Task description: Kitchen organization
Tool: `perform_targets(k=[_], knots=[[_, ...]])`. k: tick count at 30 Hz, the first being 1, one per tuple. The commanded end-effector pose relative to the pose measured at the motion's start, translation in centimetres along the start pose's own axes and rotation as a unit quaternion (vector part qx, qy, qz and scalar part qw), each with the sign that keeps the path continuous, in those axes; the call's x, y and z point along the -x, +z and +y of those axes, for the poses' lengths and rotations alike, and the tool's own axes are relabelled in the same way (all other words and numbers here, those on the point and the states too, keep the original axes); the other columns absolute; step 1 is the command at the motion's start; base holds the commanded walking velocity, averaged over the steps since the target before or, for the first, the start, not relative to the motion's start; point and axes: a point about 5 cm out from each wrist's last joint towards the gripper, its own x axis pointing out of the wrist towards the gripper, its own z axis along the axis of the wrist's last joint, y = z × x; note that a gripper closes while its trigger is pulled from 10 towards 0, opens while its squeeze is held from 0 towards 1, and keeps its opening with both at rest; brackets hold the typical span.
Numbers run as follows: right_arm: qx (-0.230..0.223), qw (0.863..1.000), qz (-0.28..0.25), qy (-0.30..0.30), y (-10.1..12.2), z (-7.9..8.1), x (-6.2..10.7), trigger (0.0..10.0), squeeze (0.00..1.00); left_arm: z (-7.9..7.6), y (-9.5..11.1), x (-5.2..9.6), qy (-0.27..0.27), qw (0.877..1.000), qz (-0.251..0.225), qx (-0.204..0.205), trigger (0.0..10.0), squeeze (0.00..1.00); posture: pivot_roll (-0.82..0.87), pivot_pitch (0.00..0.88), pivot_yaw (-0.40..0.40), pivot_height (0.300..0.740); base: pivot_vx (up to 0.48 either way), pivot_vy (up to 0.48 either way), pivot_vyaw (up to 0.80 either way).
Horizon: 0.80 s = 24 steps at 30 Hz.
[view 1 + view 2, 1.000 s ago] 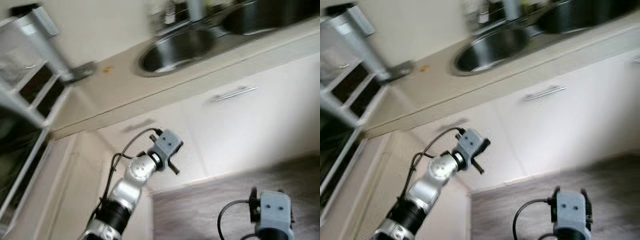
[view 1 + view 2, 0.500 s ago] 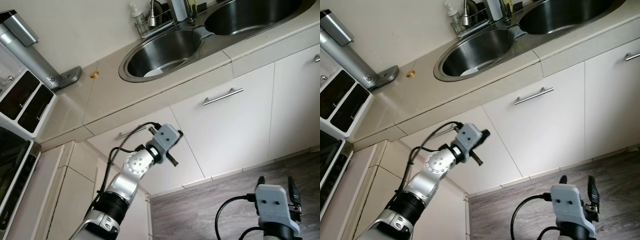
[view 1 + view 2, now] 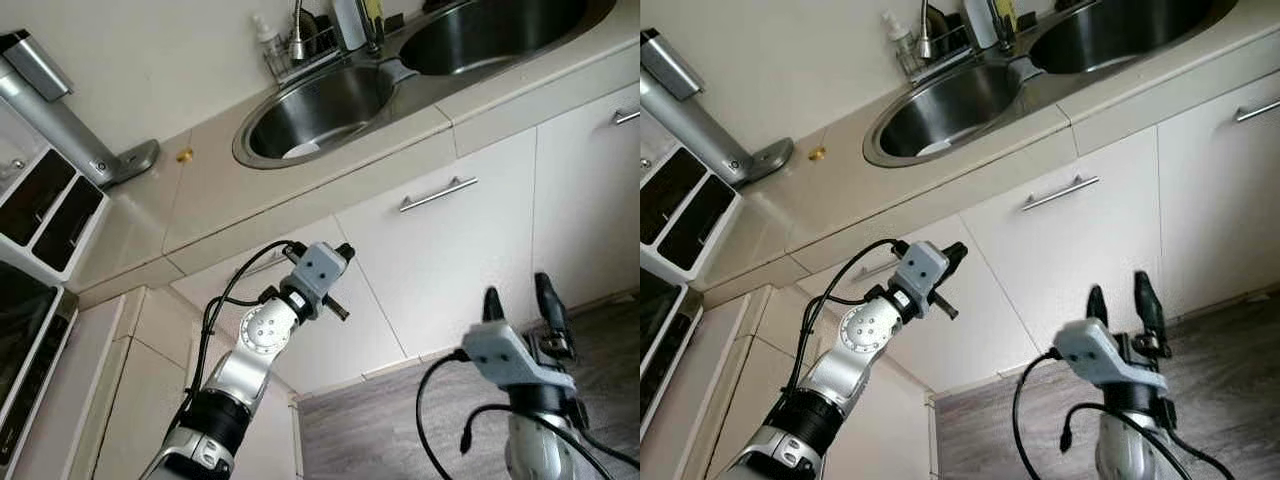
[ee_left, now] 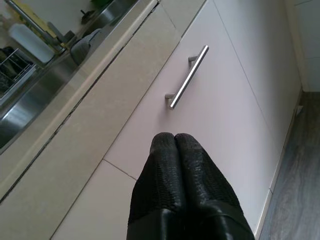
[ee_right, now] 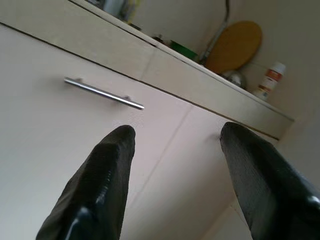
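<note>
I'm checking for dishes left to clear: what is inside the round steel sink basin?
A pale, flat object, maybe a plate, lies at the bottom of the round steel sink basin; the near rim hides the rest of the floor.

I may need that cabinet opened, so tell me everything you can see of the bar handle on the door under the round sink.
The bar handle is a slim, straight rod of brushed metal, held off the plain white cabinet door by two short posts. It runs lengthwise just under the door's top edge, below the beige countertop. Nothing touches it; both grippers are apart from it.
</note>
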Motion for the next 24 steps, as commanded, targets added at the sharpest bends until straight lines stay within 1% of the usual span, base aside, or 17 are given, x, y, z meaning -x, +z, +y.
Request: perform_targets(k=[1,3,4,8,12,14,18,20,22,24], knots=[[-0.005,0.999,-0.023,0.036,0.7,1.4,0.0,10.0,0.0,1.3,-0.7,1.0,0.024,1.0,0.016,-0.01,10.0,0.0,-0.28,0.0,0.362,0.74,0.0,0.0,0.0],[-0.004,0.998,-0.034,0.048,0.9,1.6,-0.2,10.0,0.0,1.4,-0.8,1.4,0.034,0.999,0.018,-0.012,10.0,0.0,-0.27,0.0,0.348,0.74,0.0,0.0,0.0],[-0.005,0.998,-0.039,0.056,0.9,1.8,-0.4,10.0,0.0,1.5,-0.9,1.7,0.043,0.999,0.022,-0.01,10.0,0.0,-0.25,0.0,0.327,0.74,0.0,0.0,0.0],[-0.005,0.996,-0.056,0.076,0.8,2.2,-1.0,10.0,0.0,1.7,-1.1,2.2,0.057,0.998,0.025,-0.012,10.0,0.0,-0.23,0.0,0.301,0.74,0.0,0.0,0.0],[-0.007,0.993,-0.072,0.092,0.9,2.6,-1.6,10.0,0.0,2.0,-1.2,2.6,0.075,0.997,0.027,-0.014,10.0,0.0,-0.18,0.0,0.255,0.74,0.0,0.0,0.0],[-0.013,0.99,-0.087,0.107,1.2,3.1,-2.1,10.0,0.0,2.2,-1.4,3.2,0.092,0.995,0.036,-0.013,10.0,0.0,-0.16,0.0,0.233,0.74,0.0,0.0,0.0],[-0.02,0.989,-0.092,0.116,1.3,3.4,-2.5,10.0,0.0,2.3,-1.5,3.5,0.1,0.994,0.042,-0.011,10.0,0.0,-0.14,0.0,0.211,0.74,0.0,0.0,0.0],[-0.038,0.987,-0.089,0.125,1.3,3.7,-2.8,10.0,0.0,2.5,-1.7,3.9,0.108,0.993,0.05,-0.012,10.0,0.0,-0.11,0.0,0.185,0.74,0.0,0.0,0.0],[-0.043,0.987,-0.089,0.128,1.3,3.8,-2.8,10.0,0.0,2.5,-1.8,4.0,0.111,0.992,0.053,-0.012,10.0,0.0,-0.11,0.0,0.185,0.74,0.0,0.0,0.0],[-0.056,0.985,-0.087,0.141,1.4,4.3,-2.9,10.0,0.0,2.5,-2.1,4.4,0.115,0.991,0.065,-0.008,10.0,0.0,-0.09,0.0,0.162,0.74,0.0,0.0,0.0]])
